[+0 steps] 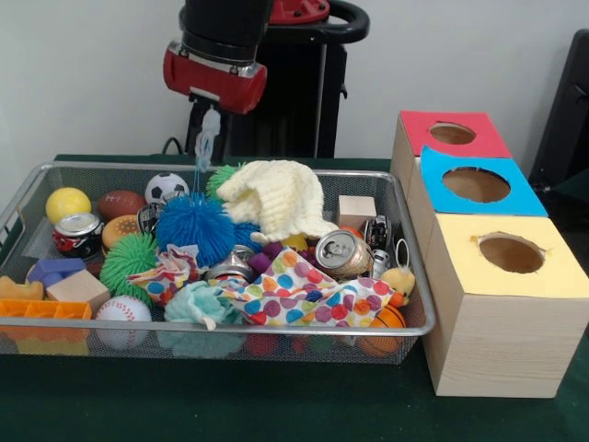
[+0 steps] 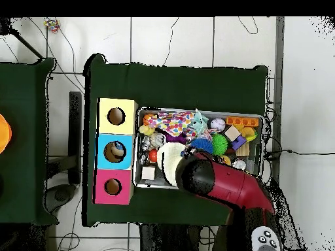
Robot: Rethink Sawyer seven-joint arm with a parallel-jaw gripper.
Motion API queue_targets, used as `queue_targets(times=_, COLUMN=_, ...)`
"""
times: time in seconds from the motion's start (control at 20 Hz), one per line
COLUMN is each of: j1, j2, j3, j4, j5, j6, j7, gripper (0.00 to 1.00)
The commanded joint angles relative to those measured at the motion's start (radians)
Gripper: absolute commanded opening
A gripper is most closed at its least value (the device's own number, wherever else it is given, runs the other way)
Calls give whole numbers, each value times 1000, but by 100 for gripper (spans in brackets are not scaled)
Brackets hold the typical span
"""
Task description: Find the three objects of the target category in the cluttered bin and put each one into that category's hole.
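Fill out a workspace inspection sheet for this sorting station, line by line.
Surface: dark green table, bare in front of the bin.
Job's things: wire mesh bin full of mixed objects; three wooden boxes beside it, holes in red, blue and yellow tops.
Clutter: blue spiky ball, cream knitted cloth, polka-dot cloth, drink can, baseball.
Grippers: gripper hangs above the bin's far side, state unclear.
Cables: cables on the floor around the table.
Surroundings: white wall behind; tiled floor.
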Motion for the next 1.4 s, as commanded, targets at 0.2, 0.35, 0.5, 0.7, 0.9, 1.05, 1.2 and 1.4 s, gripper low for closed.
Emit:
queue_targets(times=0.2, j1=26, j2=53, j3=85, j4=131, j5=79, j6=-139, j7=255, gripper=0)
queue_targets(times=0.35, j1=47, j2=54, j3=69, j4=152, j5=101, j6=-160, j7=275, gripper=0)
queue_targets(times=0.5, j1=47, j2=59, j3=72, j4=166, j5=118, j6=-177, j7=267, gripper=0)
queue_targets(times=0.7, j1=48, j2=66, j3=76, j4=191, j5=133, j6=-208, j7=257, gripper=0)
queue_targets(times=0.9, j1=33, j2=76, j3=87, j4=204, j5=141, j6=-231, j7=238, gripper=0)
queue_targets(times=1.05, j1=38, j2=81, j3=82, j4=202, j5=143, j6=-239, j7=231, gripper=0)
queue_targets(times=1.2, j1=41, j2=85, j3=70, j4=201, j5=137, j6=-254, j7=225, gripper=0)
queue_targets(times=1.4, j1=55, j2=90, j3=56, j4=181, j5=135, j6=-249, j7=215, gripper=100)
